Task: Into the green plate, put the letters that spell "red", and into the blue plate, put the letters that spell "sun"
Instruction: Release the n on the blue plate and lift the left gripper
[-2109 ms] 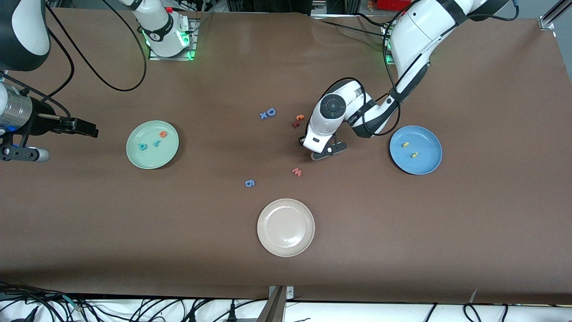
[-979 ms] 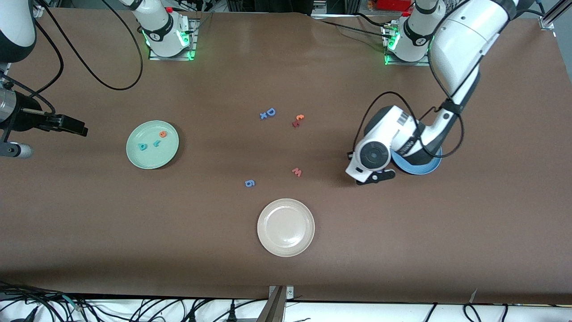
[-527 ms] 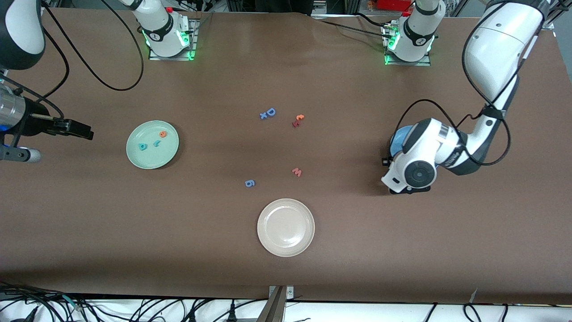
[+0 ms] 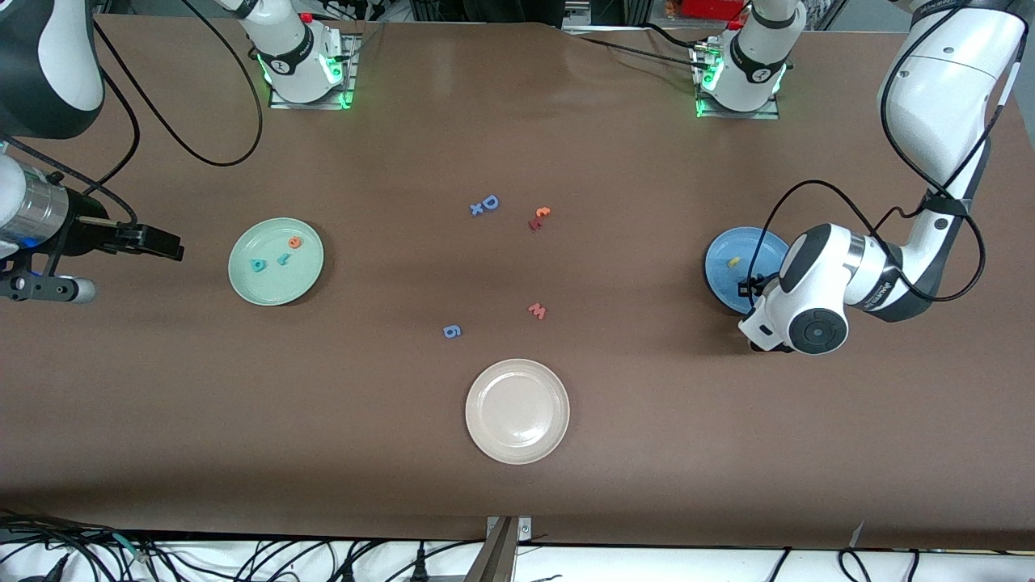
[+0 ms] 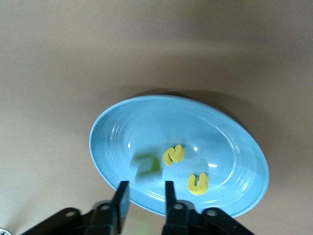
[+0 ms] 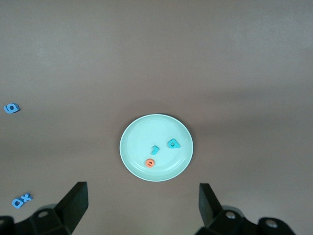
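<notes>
My left gripper (image 5: 145, 191) hangs over the edge of the blue plate (image 5: 244, 147) nearer the front camera, its jaws a little apart with nothing between them. A blurred olive-green letter (image 5: 146, 164) shows just past the fingertips, over the plate's floor. Beside it in the plate lie a yellow "s" (image 5: 173, 154) and a yellow "u" shape (image 5: 198, 182). The green plate (image 4: 242, 283) holds an orange "e" (image 4: 295, 241) and two teal letters (image 4: 284, 259) (image 4: 257, 265). My right gripper (image 6: 142, 205) waits wide open and empty at the right arm's end of the table, beside the green plate.
A cream-white plate (image 4: 517, 411) stands nearest the front camera, mid-table. Loose letters lie in the middle: a blue "D" with a small "x" (image 4: 485, 204), a dark red and orange pair (image 4: 538, 218), a pink "w" (image 4: 538, 310) and a blue "6" shape (image 4: 452, 331).
The left arm swung from mid-table to over the blue plate. Its jaws have parted and the olive-green letter has left them. The right arm has barely shifted.
</notes>
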